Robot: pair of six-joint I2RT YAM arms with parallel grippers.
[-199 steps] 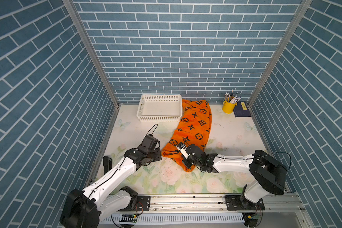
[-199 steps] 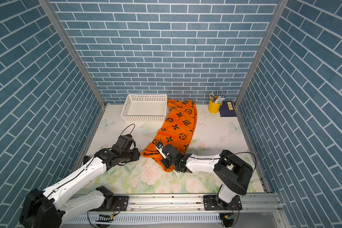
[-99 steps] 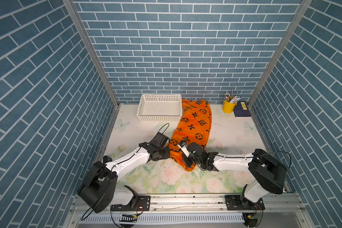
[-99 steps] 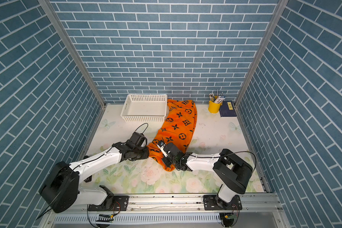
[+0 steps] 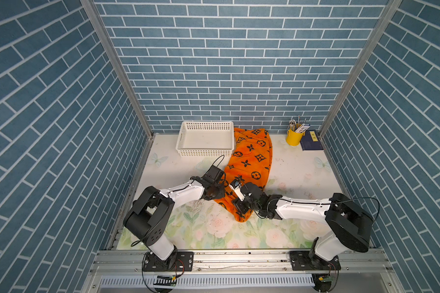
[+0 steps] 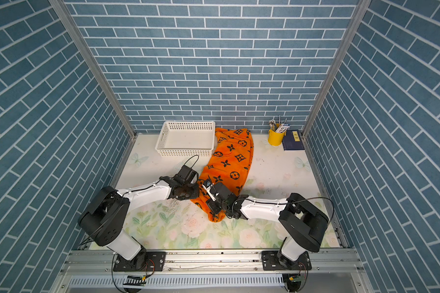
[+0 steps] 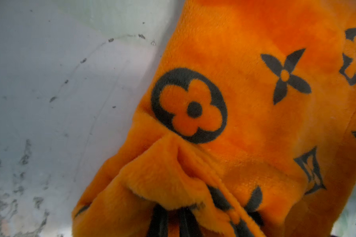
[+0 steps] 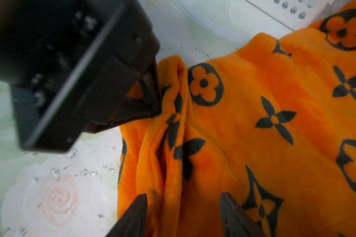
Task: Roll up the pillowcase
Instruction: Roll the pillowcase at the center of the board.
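1. The pillowcase (image 5: 250, 167) lies as a long orange plush strip on the floral worktop (image 5: 297, 167), running from the back wall toward the front; in both top views its far end sits just beside the white basket (image 5: 205, 138).
2. Its near end is bunched and folded, ending on the flower print between the two arms (image 6: 215, 215).
3. The left gripper (image 5: 220, 194) is at the near left edge of the fabric. From the right wrist camera its dark fingers (image 8: 150, 98) are pressed close together on a raised fold of the pillowcase (image 8: 255, 123), so the jaws are nearly closed and pinching that ridge.
4. From the left wrist camera the same pinched pleat (image 7: 173, 174) rises toward the lens, with dark finger parts showing just under it.
5. The right gripper (image 8: 183, 213) is over the near end of the cloth. Its jaws stand apart, one finger (image 8: 132, 217) at the cloth's edge and the other over the orange plush, with a fold lying loose between them; they grip nothing.
6. At the back right corner a yellow cup (image 5: 294, 137) of pens stands next to a dark blue book (image 5: 311, 143), well apart from the pillowcase.
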